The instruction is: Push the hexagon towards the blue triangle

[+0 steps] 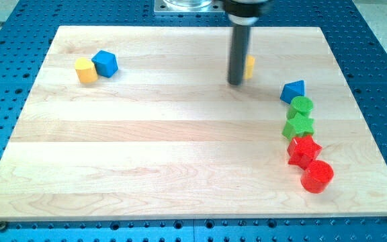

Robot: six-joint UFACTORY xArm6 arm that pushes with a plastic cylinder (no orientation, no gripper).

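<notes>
The yellow hexagon [250,67] lies at the upper middle-right of the wooden board, mostly hidden behind my rod. My tip [236,83] rests on the board against the hexagon's left side. The blue triangle [293,91] lies to the right and a little lower, a short gap from the hexagon, at the top of a column of blocks.
Below the blue triangle run a green round block [302,105], a green star [298,125], a red star [303,149] and a red cylinder [316,176]. At the upper left sit a yellow heart-like block [84,69] and a blue block [105,63].
</notes>
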